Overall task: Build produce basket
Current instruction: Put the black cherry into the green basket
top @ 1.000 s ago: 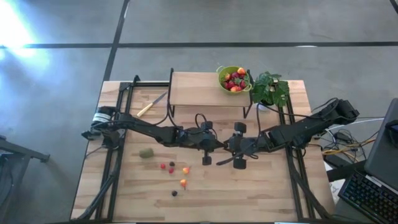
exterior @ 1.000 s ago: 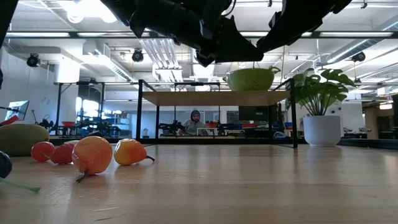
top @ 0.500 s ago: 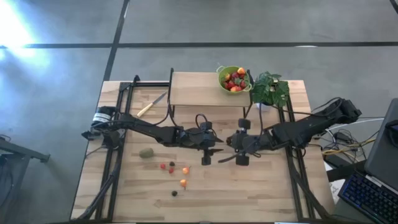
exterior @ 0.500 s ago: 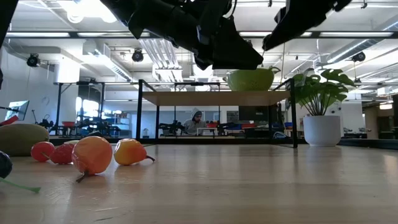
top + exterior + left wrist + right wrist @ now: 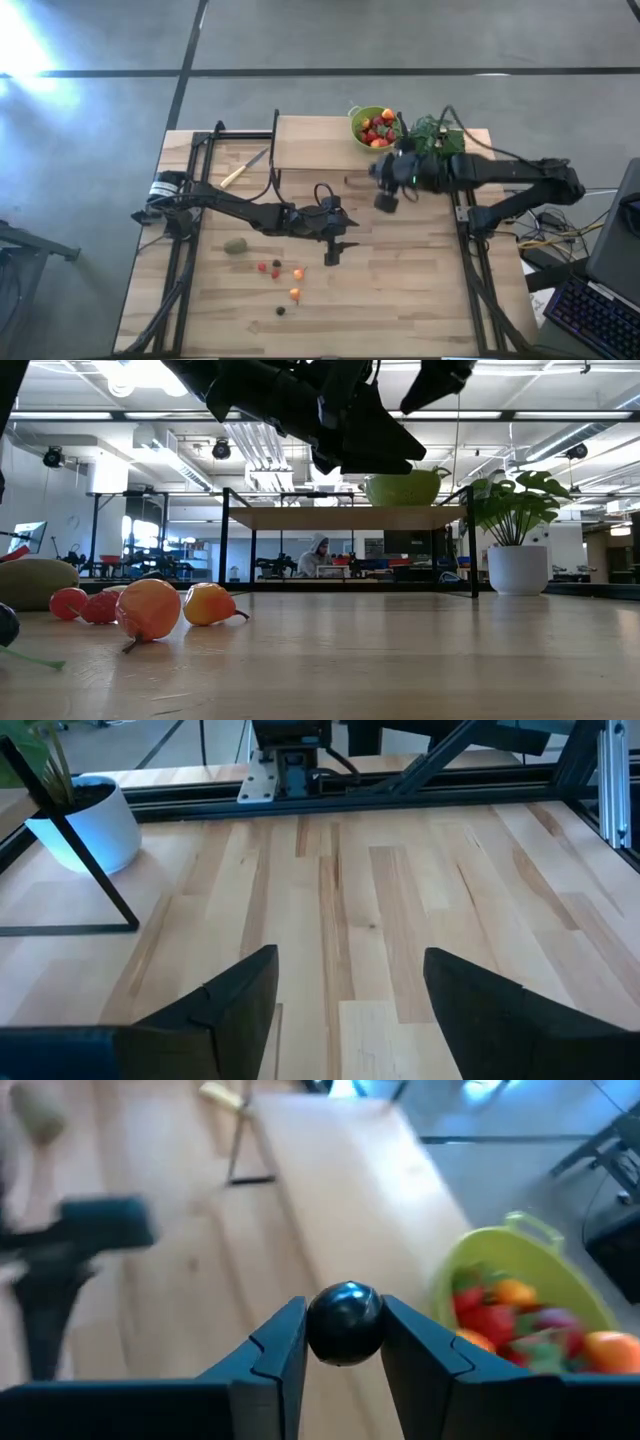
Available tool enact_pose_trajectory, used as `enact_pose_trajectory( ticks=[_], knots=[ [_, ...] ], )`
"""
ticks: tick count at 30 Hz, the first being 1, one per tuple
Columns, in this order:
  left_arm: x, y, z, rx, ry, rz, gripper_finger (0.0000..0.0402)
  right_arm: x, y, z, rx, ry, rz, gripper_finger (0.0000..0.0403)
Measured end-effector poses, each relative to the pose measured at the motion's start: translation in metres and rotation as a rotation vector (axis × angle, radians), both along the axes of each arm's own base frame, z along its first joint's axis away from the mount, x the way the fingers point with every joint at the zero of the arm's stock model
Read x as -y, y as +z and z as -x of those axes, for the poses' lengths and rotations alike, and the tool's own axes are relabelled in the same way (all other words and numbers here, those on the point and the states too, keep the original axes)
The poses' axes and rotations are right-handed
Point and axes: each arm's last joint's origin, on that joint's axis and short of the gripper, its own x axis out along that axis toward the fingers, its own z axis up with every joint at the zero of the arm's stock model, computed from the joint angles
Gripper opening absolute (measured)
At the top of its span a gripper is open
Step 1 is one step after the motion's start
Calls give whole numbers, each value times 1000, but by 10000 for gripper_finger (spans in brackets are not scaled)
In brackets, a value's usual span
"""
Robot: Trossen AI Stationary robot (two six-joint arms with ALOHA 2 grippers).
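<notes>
My right gripper [image 5: 345,1342] holds a dark, shiny round berry [image 5: 345,1323] pinched between its jaws, raised above the bench [image 5: 400,290] just beside the wooden shelf [image 5: 310,143] and near the lime-green produce basket [image 5: 358,117]. That basket sits at the shelf's end next to the potted plant [image 5: 436,143], and it carries red and orange fruits [image 5: 500,1315]; from my right wrist its rim [image 5: 470,1265] lies just past the berry I grip. My left gripper [image 5: 345,990] hangs over the middle of the bench with its jaws spread wide and nothing between them, only bare planks showing in the gap. More produce lies loose on the bench on my left side: the brownish-green oval fruit [image 5: 235,245] apart from a small scatter of red, orange and dark berries [image 5: 285,280]. In the low view a dark one sits closest. A yellow-handled knife [image 5: 240,170] rests near the shelf's far-left leg. A person [image 5: 318,555] sits in the room beyond.
</notes>
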Motion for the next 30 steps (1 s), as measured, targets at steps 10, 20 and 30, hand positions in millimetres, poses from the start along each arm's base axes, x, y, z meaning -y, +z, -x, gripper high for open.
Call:
enact_pose_trajectory(
  ticks=[10, 20, 30],
  knots=[
    [0, 0, 0, 0, 8, 21, 257, 70, 19, 11, 56, -114, -68, 106],
    [0, 0, 0, 0, 8, 22, 257, 110, 13, 27, 80, -198, -117, 113],
    [0, 0, 0, 0, 7, 22, 257, 119, 14, 25, 168, -177, -99, 110]
  ],
)
